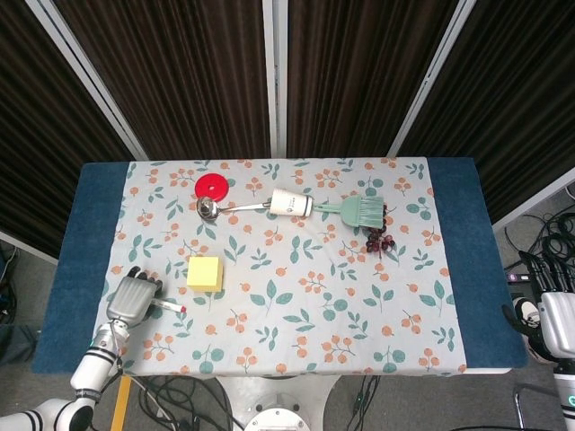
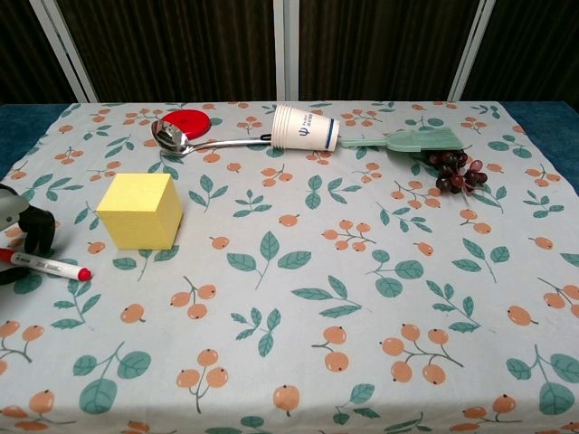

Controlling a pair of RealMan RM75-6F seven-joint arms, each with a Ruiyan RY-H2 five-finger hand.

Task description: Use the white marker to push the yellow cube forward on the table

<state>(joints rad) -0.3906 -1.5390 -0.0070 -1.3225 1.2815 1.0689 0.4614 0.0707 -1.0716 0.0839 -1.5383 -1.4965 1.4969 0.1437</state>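
The yellow cube (image 1: 205, 273) (image 2: 140, 211) stands on the left part of the flowered cloth. The white marker (image 1: 169, 307) (image 2: 50, 265) with a red cap lies flat just left of and nearer than the cube, cap pointing right. My left hand (image 1: 133, 296) (image 2: 25, 231) sits over the marker's back end, with dark fingers (image 2: 38, 228) beyond it and another dark part on its near side. The marker still rests on the cloth. My right hand (image 1: 557, 325) hangs off the table's right edge, and its dark fingers are visible.
At the back lie a red disc (image 1: 211, 187), a metal ladle (image 1: 225, 207), a tipped paper cup (image 1: 292, 203), a green brush (image 1: 357, 211) and dark grapes (image 1: 378, 240). Blue table (image 1: 90, 233) shows beside the cloth.
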